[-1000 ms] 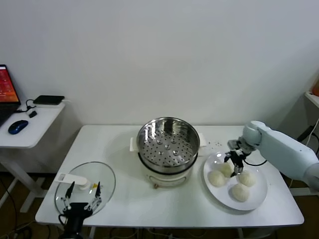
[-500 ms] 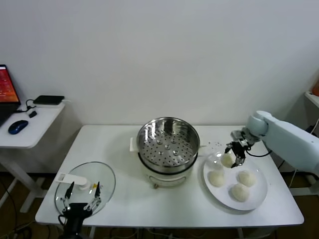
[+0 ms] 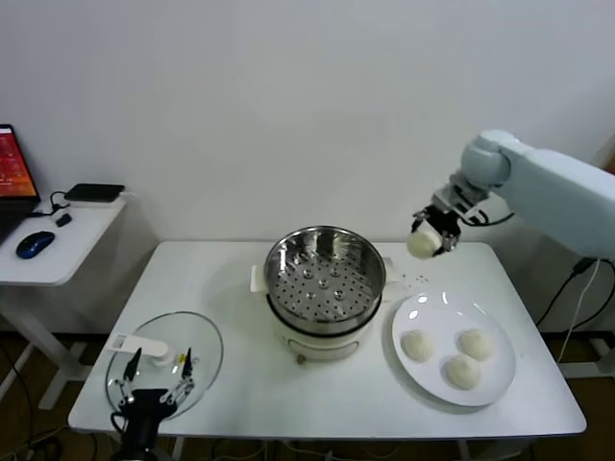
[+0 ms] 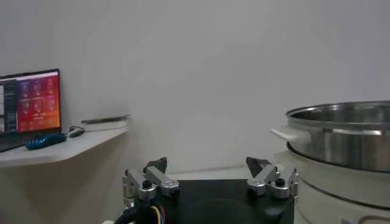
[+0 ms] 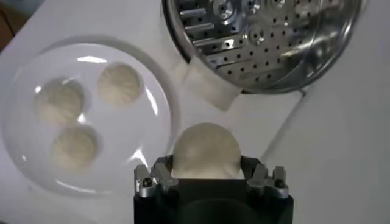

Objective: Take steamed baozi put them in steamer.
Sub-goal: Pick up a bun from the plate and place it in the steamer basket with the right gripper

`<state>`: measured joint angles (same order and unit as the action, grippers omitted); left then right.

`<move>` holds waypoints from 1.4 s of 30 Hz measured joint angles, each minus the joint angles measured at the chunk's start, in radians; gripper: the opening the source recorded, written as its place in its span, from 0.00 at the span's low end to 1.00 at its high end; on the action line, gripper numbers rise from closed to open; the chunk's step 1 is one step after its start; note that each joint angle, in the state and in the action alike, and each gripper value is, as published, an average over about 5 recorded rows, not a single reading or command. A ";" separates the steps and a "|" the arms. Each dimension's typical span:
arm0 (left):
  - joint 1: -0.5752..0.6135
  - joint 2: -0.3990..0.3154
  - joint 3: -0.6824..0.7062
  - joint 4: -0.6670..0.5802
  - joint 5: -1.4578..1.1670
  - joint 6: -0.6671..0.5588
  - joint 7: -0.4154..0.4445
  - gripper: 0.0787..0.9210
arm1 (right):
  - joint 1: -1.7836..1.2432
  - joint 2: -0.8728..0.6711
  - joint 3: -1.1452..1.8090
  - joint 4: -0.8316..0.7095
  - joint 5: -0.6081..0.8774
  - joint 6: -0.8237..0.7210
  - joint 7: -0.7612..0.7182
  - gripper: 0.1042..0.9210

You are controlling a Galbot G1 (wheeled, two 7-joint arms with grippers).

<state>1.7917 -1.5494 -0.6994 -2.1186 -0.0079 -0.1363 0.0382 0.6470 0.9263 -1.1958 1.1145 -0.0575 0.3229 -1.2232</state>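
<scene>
The steamer (image 3: 324,284) stands at the middle of the white surface (image 3: 250,394), nearer its far edge. Its shiny steel basket has a perforated floor and holds nothing; it sits on a cream-white pot base with a side handle (image 3: 257,279). Toward the right edge lies a flat white round plate (image 3: 485,384) carrying three steamed baozi (image 3: 462,372), smooth, off-white and dome-shaped, grouped near its centre. They lie close together, but whether they touch cannot be told.

The fourth baozi (image 3: 421,244) is off the plate, lifted in the air above the far right part of the surface, between the steamer and the plate and higher than both. The right pincer (image 3: 429,235) pinches it from both sides. In the right wrist view this bun (image 5: 205,151) sits between the two fingers (image 5: 152,178), with the plate (image 5: 161,119) and the basket's pierced floor (image 5: 268,36) both visible beneath it.

Near the front left corner lies a round glass lid (image 3: 164,357) with a white handle (image 3: 137,345). The left pincer (image 3: 156,377) is held level at the front edge, well above that lid, its fingers spread apart and gripping nothing; the left wrist view shows the two fingertips (image 4: 155,175) set wide, with the steamer's steel wall (image 4: 341,135) off to one side.
</scene>
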 measured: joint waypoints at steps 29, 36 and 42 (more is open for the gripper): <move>0.017 0.000 -0.015 -0.005 -0.023 -0.008 -0.001 0.88 | -0.176 0.366 0.115 -0.060 -0.385 0.151 0.006 0.75; 0.017 0.000 -0.016 -0.004 -0.024 -0.008 -0.001 0.88 | -0.232 0.395 0.149 -0.084 -0.469 0.174 0.013 0.75; 0.018 0.000 -0.017 0.000 -0.025 -0.008 -0.001 0.88 | -0.271 0.412 0.177 -0.113 -0.531 0.193 0.017 0.75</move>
<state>1.8094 -1.5493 -0.7161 -2.1186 -0.0324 -0.1443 0.0374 0.3764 1.3379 -1.0193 1.0019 -0.5885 0.5162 -1.2058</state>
